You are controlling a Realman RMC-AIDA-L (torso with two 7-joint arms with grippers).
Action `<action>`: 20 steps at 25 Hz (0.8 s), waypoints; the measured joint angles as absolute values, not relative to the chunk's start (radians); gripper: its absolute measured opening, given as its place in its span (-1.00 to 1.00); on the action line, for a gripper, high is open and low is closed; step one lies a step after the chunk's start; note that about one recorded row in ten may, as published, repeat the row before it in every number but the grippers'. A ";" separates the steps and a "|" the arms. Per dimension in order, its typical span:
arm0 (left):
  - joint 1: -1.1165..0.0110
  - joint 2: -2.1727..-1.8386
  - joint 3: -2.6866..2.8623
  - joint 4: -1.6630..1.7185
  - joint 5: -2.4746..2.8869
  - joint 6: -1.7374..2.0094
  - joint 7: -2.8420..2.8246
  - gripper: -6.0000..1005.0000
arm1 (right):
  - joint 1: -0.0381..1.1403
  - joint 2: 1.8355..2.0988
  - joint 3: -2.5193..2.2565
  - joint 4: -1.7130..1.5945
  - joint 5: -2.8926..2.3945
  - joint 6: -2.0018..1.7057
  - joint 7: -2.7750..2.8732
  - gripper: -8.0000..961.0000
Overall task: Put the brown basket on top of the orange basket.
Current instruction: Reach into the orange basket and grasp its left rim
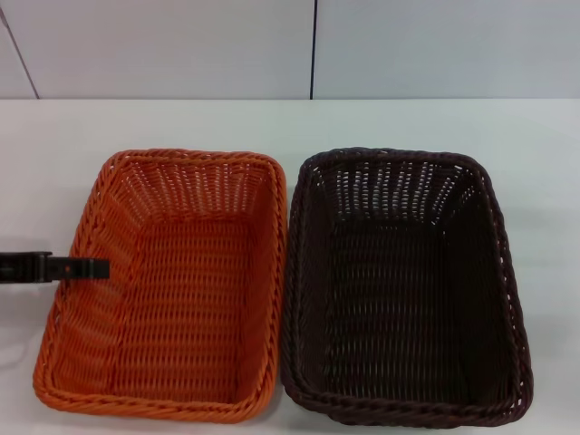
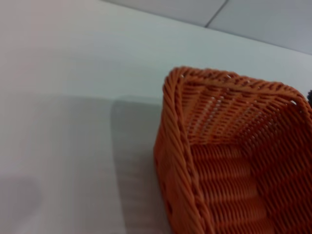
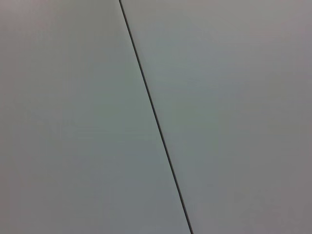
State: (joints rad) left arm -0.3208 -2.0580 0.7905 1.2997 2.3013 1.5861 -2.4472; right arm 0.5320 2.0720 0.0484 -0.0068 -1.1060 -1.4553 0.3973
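White desk (image 1: 181, 122) carries 2 rectangular woven baskets: the bright orange basket (image 1: 172, 281) and, touching its right rim, the dark brown basket (image 1: 403, 285) (both upright). Left pincer (image 1: 91, 268) reaches the orange basket's left rim; its state is unclear.

A plain lab or test room: a bare white table (image 1: 181, 122) stood against pale wall panels (image 1: 163, 45) split by a dark seam (image 1: 314, 50), beyond the left gripper (image 1: 91, 268).

Bright orange rectangular woven wicker-style basket (image 1: 172, 281) with braided rim, dark brown woven wicker-style basket (image 1: 403, 281) alike, smooth matt white table (image 1: 290, 122)
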 joint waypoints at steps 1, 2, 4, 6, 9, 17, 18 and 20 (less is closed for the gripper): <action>-0.321 -2.058 0.791 1.300 2.301 1.586 -2.447 0.46 | 0.532 2.072 0.050 -0.007 -1.106 -1.455 0.397 0.13; -0.321 -2.058 0.791 1.300 2.301 1.586 -2.447 0.45 | 0.532 2.072 0.050 -0.006 -1.106 -1.455 0.397 0.13; -0.321 -2.058 0.791 1.300 2.301 1.586 -2.447 0.45 | 0.532 2.072 0.051 -0.006 -1.106 -1.455 0.397 0.13; -0.323 -2.059 0.792 1.254 2.291 1.580 -2.428 0.45 | 0.532 2.072 0.051 -0.005 -1.106 -1.455 0.397 0.13; -0.322 -2.059 0.792 1.246 2.290 1.575 -2.422 0.44 | 0.532 2.072 0.051 -0.001 -1.106 -1.454 0.397 0.13; -0.330 -2.057 0.829 1.241 2.303 1.564 -2.413 0.43 | 0.523 2.074 0.054 0.002 -1.106 -1.452 0.397 0.13; -0.331 -2.057 0.844 1.240 2.309 1.560 -2.413 0.43 | 0.522 2.074 0.062 0.002 -1.106 -1.447 0.397 0.13; -0.331 -2.057 0.844 1.240 2.309 1.560 -2.413 0.42 | 0.522 2.074 0.066 0.002 -1.106 -1.443 0.398 0.13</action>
